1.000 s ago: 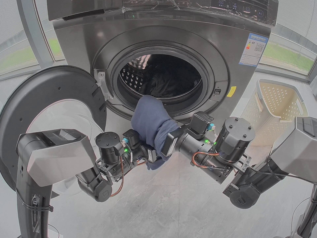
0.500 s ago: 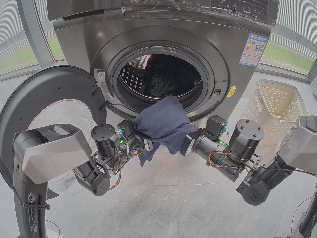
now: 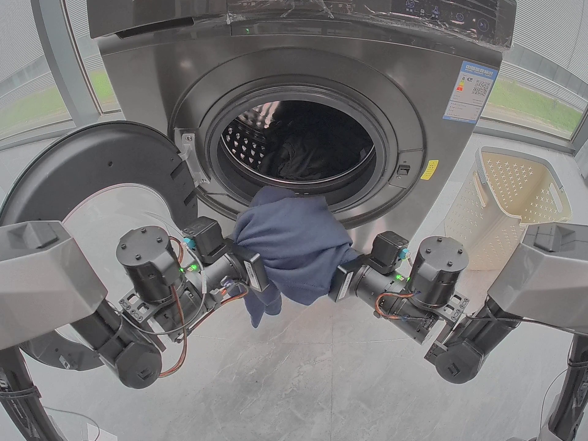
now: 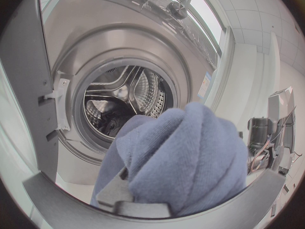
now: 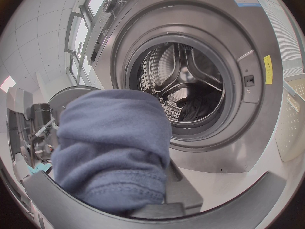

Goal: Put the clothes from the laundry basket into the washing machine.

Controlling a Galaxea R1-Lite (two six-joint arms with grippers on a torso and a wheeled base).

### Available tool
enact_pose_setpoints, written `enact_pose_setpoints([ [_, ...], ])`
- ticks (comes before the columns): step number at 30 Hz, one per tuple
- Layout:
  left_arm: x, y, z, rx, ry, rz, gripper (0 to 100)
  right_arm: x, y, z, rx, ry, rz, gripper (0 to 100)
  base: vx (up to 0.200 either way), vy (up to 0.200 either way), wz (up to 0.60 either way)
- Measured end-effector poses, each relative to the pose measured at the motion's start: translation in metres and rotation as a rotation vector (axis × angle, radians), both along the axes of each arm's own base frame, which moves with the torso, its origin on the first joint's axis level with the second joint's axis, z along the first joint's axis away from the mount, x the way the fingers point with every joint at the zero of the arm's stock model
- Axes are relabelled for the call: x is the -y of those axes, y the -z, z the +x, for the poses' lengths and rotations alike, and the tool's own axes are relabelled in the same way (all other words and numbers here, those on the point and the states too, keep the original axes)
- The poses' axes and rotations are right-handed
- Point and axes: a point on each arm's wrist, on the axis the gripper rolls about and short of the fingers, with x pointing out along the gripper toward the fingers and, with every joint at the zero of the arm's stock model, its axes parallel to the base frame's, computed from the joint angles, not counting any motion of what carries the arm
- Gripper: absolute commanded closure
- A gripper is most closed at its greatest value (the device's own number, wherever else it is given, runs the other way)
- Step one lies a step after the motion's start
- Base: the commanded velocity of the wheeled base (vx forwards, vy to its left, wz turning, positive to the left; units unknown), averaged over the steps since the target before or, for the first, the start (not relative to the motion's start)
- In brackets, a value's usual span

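A blue fleece garment (image 3: pixel 291 246) hangs between my two grippers, just in front of the lower rim of the washing machine's round opening (image 3: pixel 300 139). My left gripper (image 3: pixel 260 271) holds its left side and my right gripper (image 3: pixel 334 283) its right side, both shut on it and largely wrapped in cloth. A loose end dangles below the left gripper. In the left wrist view the garment (image 4: pixel 184 156) bulges over one dark finger (image 4: pixel 114 191). The right wrist view has the same cloth (image 5: pixel 111 147) draped over a finger (image 5: pixel 181 188). Dark clothes (image 3: pixel 306 154) lie inside the drum.
The machine's door (image 3: pixel 104 166) stands swung wide open to the left, close behind my left arm. A cream laundry basket (image 3: pixel 514 203) stands on the floor to the right of the machine, with no clothes visible in it. Grey tiled floor (image 3: pixel 318 369) lies below the arms.
The garment has been spread wider between the grippers and now sits a little lower and left, below the opening's rim. My left gripper has moved up; the right gripper has shifted slightly.
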Motion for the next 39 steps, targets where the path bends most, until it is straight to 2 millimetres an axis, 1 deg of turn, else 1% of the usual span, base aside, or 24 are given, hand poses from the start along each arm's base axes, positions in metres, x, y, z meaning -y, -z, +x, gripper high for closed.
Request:
enact_pose_setpoints([
  [3,-0.002,-0.007,-0.012,0.003,-0.004,-0.01,100,-0.004,0.005,-0.003,-0.009,-0.012,-0.006,0,0.0,0.0,0.0],
  [7,-0.006,-0.016,-0.022,0.017,-0.008,-0.022,100,0.001,0.015,-0.018,-0.048,-0.033,-0.056,0,0.0,0.0,0.0],
  [10,-0.009,-0.02,-0.031,0.017,-0.002,-0.019,100,0.013,0.024,-0.038,-0.092,-0.073,-0.121,0,0.0,0.0,0.0],
  [12,-0.01,-0.023,-0.037,0.027,0.002,-0.026,100,0.026,0.031,-0.055,-0.134,-0.111,-0.183,0,0.0,0.0,0.0],
  [15,-0.011,-0.025,-0.046,0.027,0.013,-0.021,100,0.045,0.037,-0.079,-0.177,-0.152,-0.241,0,0.0,0.0,0.0],
  [18,-0.011,-0.027,-0.051,0.028,0.015,-0.021,100,0.06,0.04,-0.093,-0.21,-0.152,-0.282,0,0.0,0.0,0.0],
  [19,-0.012,-0.03,-0.053,0.049,0.01,-0.037,100,0.068,0.043,-0.098,-0.244,-0.143,-0.31,0,0.0,0.0,0.0],
  [22,-0.012,-0.027,-0.06,0.025,0.024,-0.021,100,0.079,0.036,-0.095,-0.221,-0.1,-0.291,0,0.0,0.0,0.0],
  [24,-0.014,-0.024,-0.064,0.015,0.027,-0.013,100,0.086,0.031,-0.089,-0.2,-0.059,-0.271,0,0.1,0.0,0.0],
  [29,-0.017,-0.016,-0.072,-0.013,0.038,0.027,100,0.089,0.019,-0.083,-0.158,-0.023,-0.232,0,0.2,0.0,0.0],
  [36,-0.017,-0.015,-0.075,-0.018,0.041,0.031,100,0.09,0.013,-0.085,-0.143,-0.022,-0.21,0,0.2,0.0,0.0],
  [39,-0.016,-0.013,-0.074,-0.021,0.042,0.036,100,0.09,0.013,-0.087,-0.147,-0.026,-0.212,0,0.0,0.0,0.0],
])
